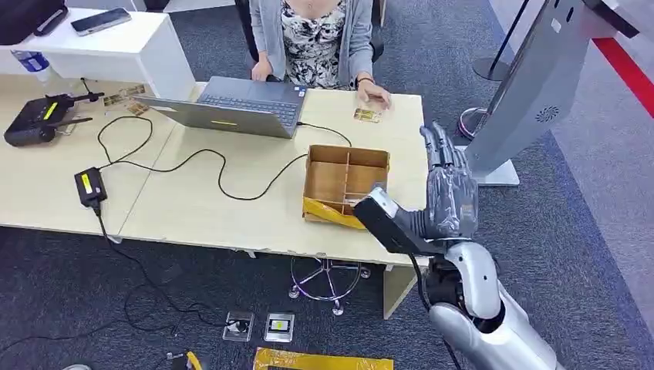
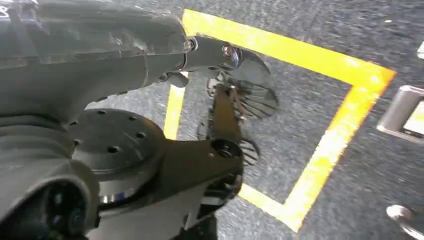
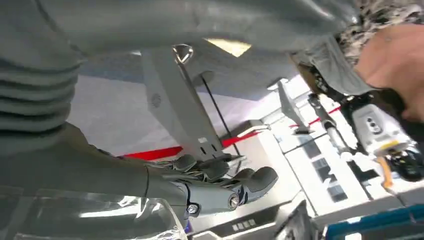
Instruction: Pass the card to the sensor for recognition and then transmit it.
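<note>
Trouble here starts on the left: the left hand (image 2: 227, 85) hangs over dark carpet and a yellow tape outline (image 2: 332, 145), and I cannot tell from its wrist view whether its fingers are spread or curled, so it is of little use as a backup. Centre left in the head view, a black cable (image 1: 220, 173) loops across the light wooden table (image 1: 193, 208) toward the open laptop (image 1: 239, 104). A low sweep of an arm could snag it. The card (image 1: 368, 115) lies flat on the table at upper centre, just under the fingers of a seated person's hand (image 1: 373, 92), and no robot hand holds it. Reaching there risks bumping that person, and a flat card is hard to lift off a smooth top. Below it stands a divided cardboard box (image 1: 347, 179), which a descending arm might clip. The right hand (image 1: 449, 185), centre right, is raised beside the table edge with its fingers stretched out and nothing seen in them. At the far right, the slanted grey kiosk (image 1: 540, 85) stands close behind it, so a swing toward the sensor could strike the panel.
</note>
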